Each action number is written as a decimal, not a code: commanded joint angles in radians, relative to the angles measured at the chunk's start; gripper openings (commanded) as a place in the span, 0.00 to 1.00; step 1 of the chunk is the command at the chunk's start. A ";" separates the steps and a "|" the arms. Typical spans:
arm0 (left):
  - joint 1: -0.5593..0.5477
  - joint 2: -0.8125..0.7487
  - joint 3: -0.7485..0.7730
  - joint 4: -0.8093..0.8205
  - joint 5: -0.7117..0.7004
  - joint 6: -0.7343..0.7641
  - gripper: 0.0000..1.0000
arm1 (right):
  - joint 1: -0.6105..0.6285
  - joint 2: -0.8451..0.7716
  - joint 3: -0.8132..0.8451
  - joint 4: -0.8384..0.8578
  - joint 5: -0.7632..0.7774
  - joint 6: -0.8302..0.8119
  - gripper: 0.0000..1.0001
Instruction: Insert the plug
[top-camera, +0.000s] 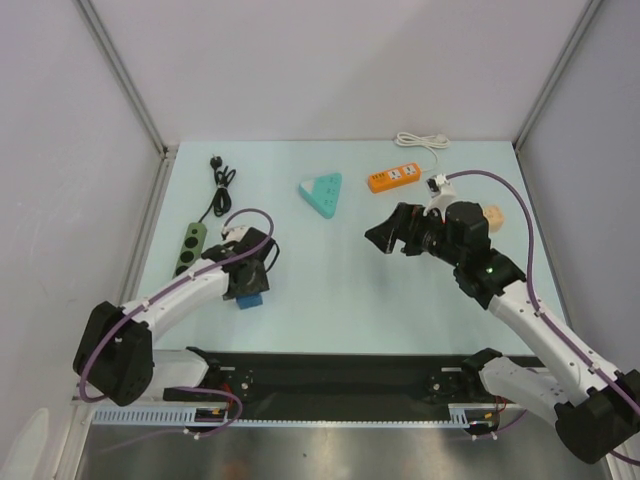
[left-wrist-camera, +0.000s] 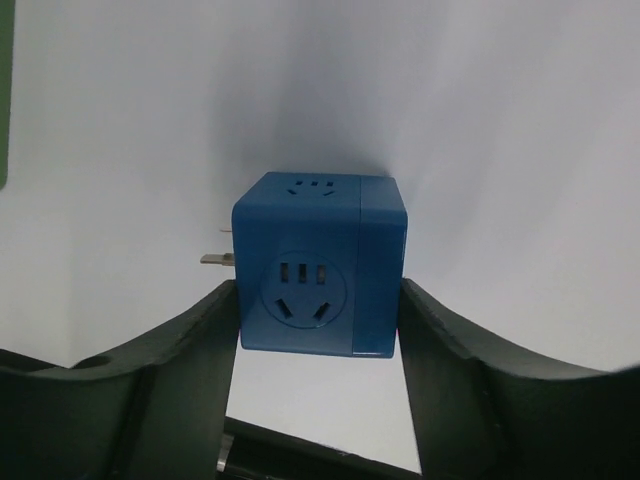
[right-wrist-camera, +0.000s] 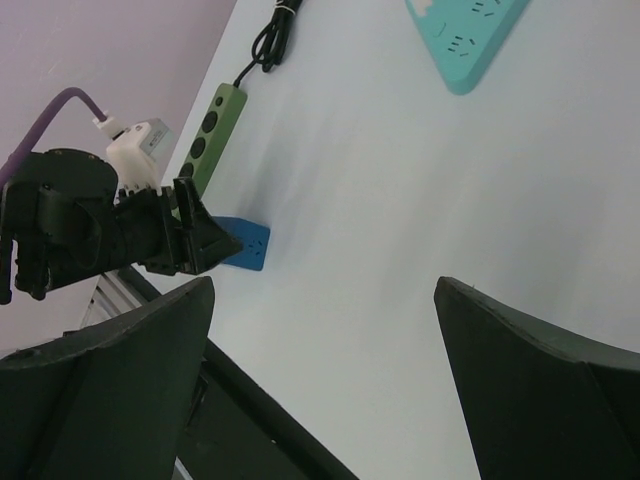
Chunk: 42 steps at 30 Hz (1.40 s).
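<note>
Blue cube socket (left-wrist-camera: 318, 270) in left gripper (left-wrist-camera: 318, 312).
Left wrist view alone shows its side prong (left-wrist-camera: 215, 260), cube apparently clamped; right gripper (right-wrist-camera: 322, 290) hovers, fingers spread, empty.

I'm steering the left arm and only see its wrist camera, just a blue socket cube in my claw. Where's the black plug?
Observer: The black plug lies at the far left of the table, on a looped black cord.
Operator: What's the cord joined to?
Observer: A green power strip, just left of the blue socket cube in your left claw.
Operator: Is the other claw busy?
Observer: No, the right claw is open and empty, right of the teal triangular power strip.
</note>
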 joint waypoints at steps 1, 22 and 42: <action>0.004 0.005 -0.003 0.065 0.038 0.057 0.56 | 0.009 0.004 -0.014 0.065 -0.005 -0.022 1.00; 0.002 -0.223 0.246 0.168 0.676 0.252 0.00 | 0.389 0.116 -0.215 0.614 -0.008 -0.761 1.00; 0.001 -0.292 0.209 0.167 0.826 0.237 0.00 | 0.569 0.220 -0.117 0.554 0.157 -0.973 1.00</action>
